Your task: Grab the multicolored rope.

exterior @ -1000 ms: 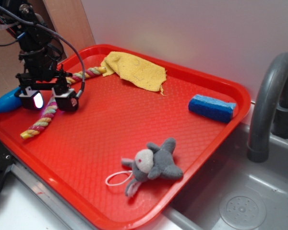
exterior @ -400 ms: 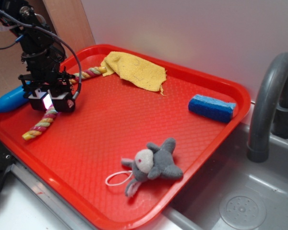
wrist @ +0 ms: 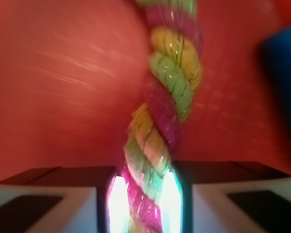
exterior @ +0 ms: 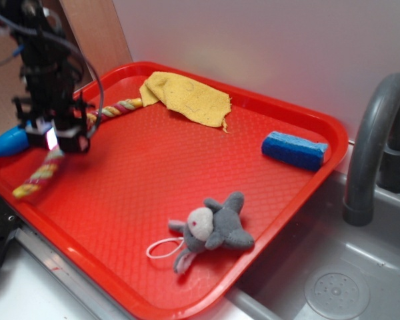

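The multicolored rope (exterior: 40, 175) is a thick twisted cord of yellow, pink and green strands on the left side of the red tray (exterior: 187, 167). Its far end (exterior: 123, 105) lies beside the yellow cloth. My gripper (exterior: 53, 139) is shut on the rope's middle, and the near end hangs down and left from the jaws to the tray's left edge. In the wrist view the rope (wrist: 162, 116) runs straight up from between the two lit pads (wrist: 117, 204), pinched tight by my gripper (wrist: 143, 204).
A yellow cloth rag (exterior: 187, 97) lies at the tray's back. A blue sponge (exterior: 295, 149) sits at the right, a grey plush toy (exterior: 213, 225) with a white loop near the front. A blue object (exterior: 7, 143) lies off the tray's left edge. A grey faucet (exterior: 377, 140) rises over the sink.
The jaws closed on the rope as the gripper rose and shifted left, dragging its near end toward the tray's left edge.
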Action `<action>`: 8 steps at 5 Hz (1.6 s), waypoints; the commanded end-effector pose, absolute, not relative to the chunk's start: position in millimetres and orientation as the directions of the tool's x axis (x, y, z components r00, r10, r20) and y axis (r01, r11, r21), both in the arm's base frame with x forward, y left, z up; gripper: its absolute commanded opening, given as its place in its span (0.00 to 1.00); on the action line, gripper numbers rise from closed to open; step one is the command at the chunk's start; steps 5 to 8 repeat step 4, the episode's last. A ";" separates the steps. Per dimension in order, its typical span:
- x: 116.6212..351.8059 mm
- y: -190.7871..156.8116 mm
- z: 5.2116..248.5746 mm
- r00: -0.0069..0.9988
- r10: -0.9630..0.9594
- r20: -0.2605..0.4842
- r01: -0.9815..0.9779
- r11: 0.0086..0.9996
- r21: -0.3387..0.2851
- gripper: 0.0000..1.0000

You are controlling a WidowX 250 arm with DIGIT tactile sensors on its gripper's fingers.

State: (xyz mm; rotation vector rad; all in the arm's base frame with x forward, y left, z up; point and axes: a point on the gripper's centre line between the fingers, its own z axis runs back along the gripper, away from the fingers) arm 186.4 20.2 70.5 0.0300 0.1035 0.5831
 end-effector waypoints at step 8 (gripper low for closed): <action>157.7 -20.7 266.9 0.943 0.266 0.202 -0.230 0.956 -0.184 0.00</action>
